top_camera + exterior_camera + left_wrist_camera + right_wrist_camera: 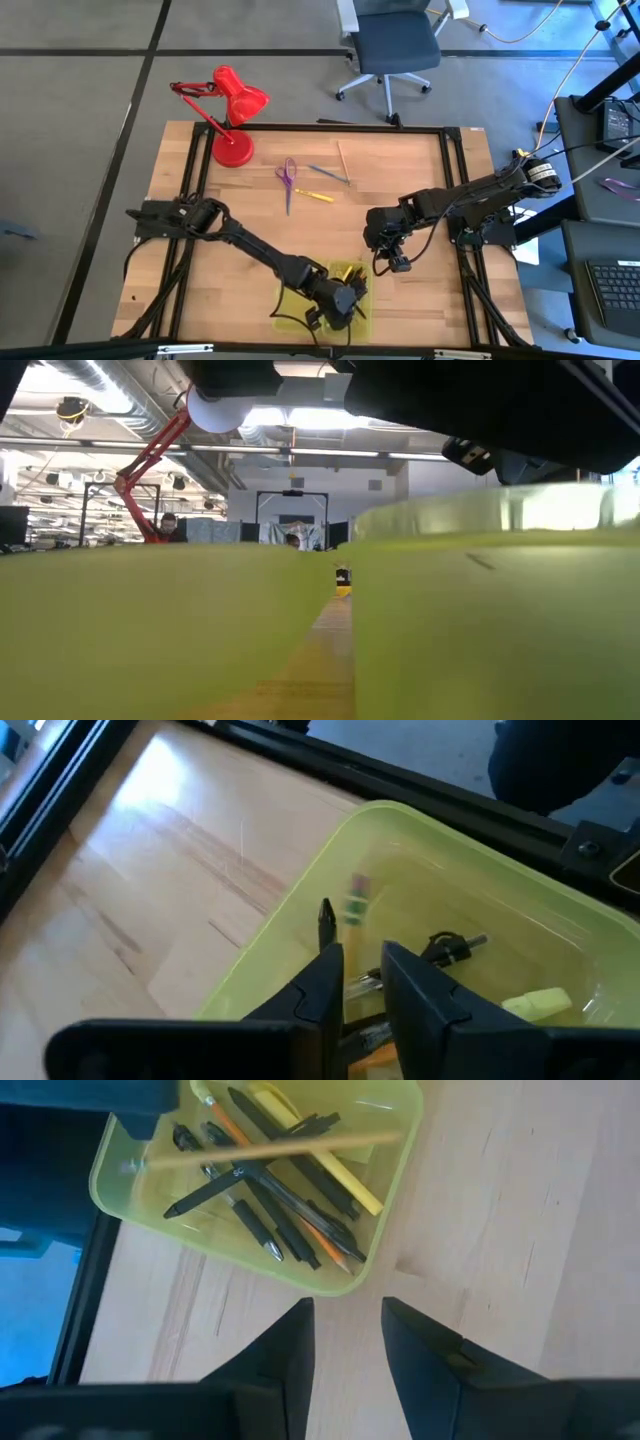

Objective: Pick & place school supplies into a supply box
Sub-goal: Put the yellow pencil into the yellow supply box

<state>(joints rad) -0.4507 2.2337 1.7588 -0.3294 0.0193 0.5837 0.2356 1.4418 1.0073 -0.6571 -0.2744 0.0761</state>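
most supplies boxed, four pieces still out on the table

several pens and pencils already lie heaped in one half of the supply box, which sits at the near table edge. the left gripper is over that box, its fingers narrowly apart with what may be a pen showing between them; whether they grip it, i cannot tell. my reading is that a drop-off is in hand here.

just beyond the box, the right gripper hangs over bare wood beside the box's corner, jaws apart and empty.

farther back, mid-table, lie the purple scissors, a yellow pencil, a blue-grey pen and a thin wooden stick, well apart from the box. the red lamp stands at the far left corner.

next, an arm probably has to reach back for one of those.
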